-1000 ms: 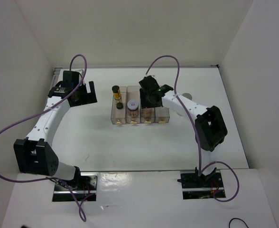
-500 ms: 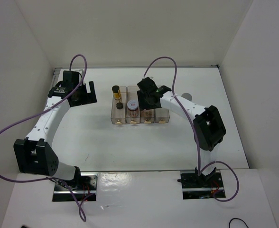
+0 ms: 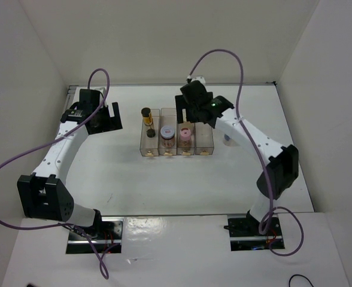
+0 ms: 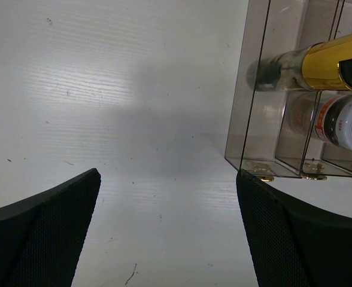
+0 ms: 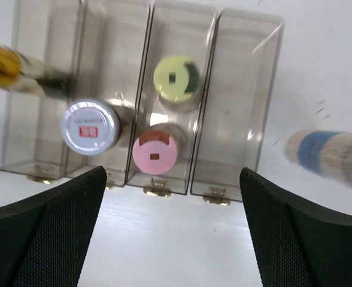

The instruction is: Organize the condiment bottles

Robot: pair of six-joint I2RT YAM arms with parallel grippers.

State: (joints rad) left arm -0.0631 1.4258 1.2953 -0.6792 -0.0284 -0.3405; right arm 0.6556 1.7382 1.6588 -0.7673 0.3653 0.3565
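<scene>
Versus 1 s ago: right jaws lifted off rack (image 3: 205, 143) and drawn rearward, spread wide, empty. Pink jar (image 3: 186, 133) now uncovered in third slot. Left jaws unmoved, spread, empty.

Right wrist view only: cream dotted-lid jar (image 5: 176, 79) behind pink; blue-labelled jar (image 5: 328, 154), blurred, on desk (image 3: 164, 179) right of rack.

Left wrist view: amber jar (image 4: 322, 63) and white-lidded jar (image 4: 343, 122) in first, second slots.

No legible text, even on white-lidded jar (image 5: 88, 126)

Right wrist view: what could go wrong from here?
The blue-labelled jar sits outside the rack, blurred at the frame's edge; a misjudged grasp by the open right gripper could knock it away. The pink jar and cream jar share one slot, so nudging either could tip the other.
</scene>
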